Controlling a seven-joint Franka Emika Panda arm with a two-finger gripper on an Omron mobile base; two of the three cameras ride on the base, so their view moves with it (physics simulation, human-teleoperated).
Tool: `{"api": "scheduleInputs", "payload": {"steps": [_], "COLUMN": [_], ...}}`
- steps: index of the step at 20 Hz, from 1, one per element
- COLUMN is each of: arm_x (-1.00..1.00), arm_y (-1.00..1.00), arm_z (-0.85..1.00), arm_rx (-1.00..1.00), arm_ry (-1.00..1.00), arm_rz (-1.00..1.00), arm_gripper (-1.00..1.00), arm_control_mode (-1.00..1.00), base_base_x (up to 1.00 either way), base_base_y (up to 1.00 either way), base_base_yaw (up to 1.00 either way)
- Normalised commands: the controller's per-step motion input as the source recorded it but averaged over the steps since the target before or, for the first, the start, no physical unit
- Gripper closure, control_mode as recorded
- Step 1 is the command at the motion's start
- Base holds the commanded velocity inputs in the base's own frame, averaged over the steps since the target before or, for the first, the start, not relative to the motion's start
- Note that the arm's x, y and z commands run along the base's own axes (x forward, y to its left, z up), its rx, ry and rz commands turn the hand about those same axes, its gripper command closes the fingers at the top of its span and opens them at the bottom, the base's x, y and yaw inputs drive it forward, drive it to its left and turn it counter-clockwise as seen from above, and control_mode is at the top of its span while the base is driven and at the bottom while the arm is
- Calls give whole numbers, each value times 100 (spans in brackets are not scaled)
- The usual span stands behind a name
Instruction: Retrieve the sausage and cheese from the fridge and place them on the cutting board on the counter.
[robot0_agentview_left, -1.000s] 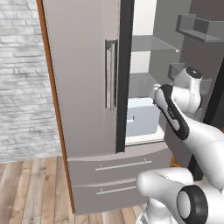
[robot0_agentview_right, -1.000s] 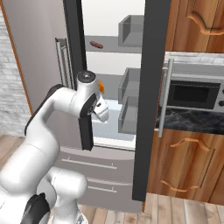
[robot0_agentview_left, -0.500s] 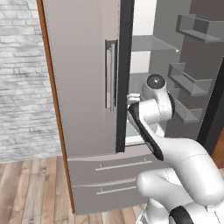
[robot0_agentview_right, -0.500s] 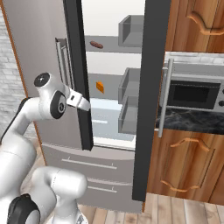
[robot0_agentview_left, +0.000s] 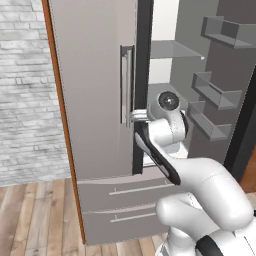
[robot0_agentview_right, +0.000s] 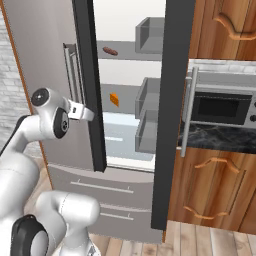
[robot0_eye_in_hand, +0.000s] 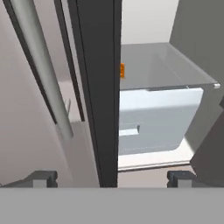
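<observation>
The fridge (robot0_agentview_left: 95, 75) has its left door shut and its right door (robot0_agentview_right: 172, 100) swung open. On the upper shelf lies the reddish-brown sausage (robot0_agentview_right: 110, 51). The orange cheese (robot0_agentview_right: 115, 99) sits on the shelf below, and a sliver of the cheese (robot0_eye_in_hand: 123, 70) peeks past the door edge. My gripper (robot0_agentview_right: 86, 113) is open at the left door's dark inner edge, level with the bar handle (robot0_agentview_left: 126, 85). In the hand view the gripper (robot0_eye_in_hand: 111, 178) straddles that dark edge, holding nothing. A strip of the black counter (robot0_agentview_right: 220, 137) shows at right. The cutting board is out of view.
A white crisper drawer (robot0_eye_in_hand: 157, 118) sits under the cheese shelf. Grey door bins (robot0_agentview_left: 215, 95) line the open right door. A microwave (robot0_agentview_right: 220, 107) stands above the counter, with wooden cabinets (robot0_agentview_right: 210, 200) below. Two lower fridge drawers (robot0_agentview_left: 125, 200) are shut.
The arm has swung left, out of the fridge opening to the left door's edge beside the handle. The jaws stayed open and hold nothing.
</observation>
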Motion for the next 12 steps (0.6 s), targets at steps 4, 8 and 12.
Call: {"api": "scheduleInputs", "payload": {"steps": [4, 8, 12], "arm_x": [25, 34, 40], "arm_y": [44, 38, 26], "arm_z": [33, 32, 32], "arm_rx": [0, 0, 4], "arm_ry": [-6, -14, -2], "arm_rz": [6, 1, 0], "arm_gripper": [-100, -100, -100], "arm_control_mode": [-100, -100, -100], "base_base_x": [0, 0, 0], "base_base_y": [0, 0, 0], "base_base_yaw": [0, 0, 0]}}
